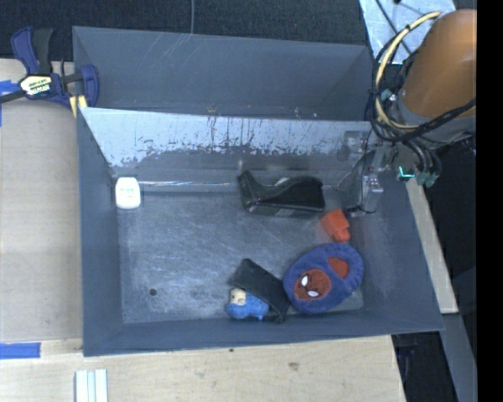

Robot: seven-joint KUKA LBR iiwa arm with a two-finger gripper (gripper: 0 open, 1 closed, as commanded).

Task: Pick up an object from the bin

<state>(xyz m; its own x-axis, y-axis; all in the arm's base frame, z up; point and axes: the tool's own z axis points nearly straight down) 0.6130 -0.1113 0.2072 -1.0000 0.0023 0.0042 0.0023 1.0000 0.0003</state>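
Camera view: gripper points down just beside orange block.

light dim | pale glare on far wall of bin | floor sheen faint | shadows soft

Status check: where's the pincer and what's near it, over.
Pincer by bin's right wall. Orange block nearest, just down-left of it in view. Black wedge and blue round pouch close beside the block.

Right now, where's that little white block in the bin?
In the camera view, the white block lies alone on the left side of the bin, near the back wall, well left of the black stapler-like thing.
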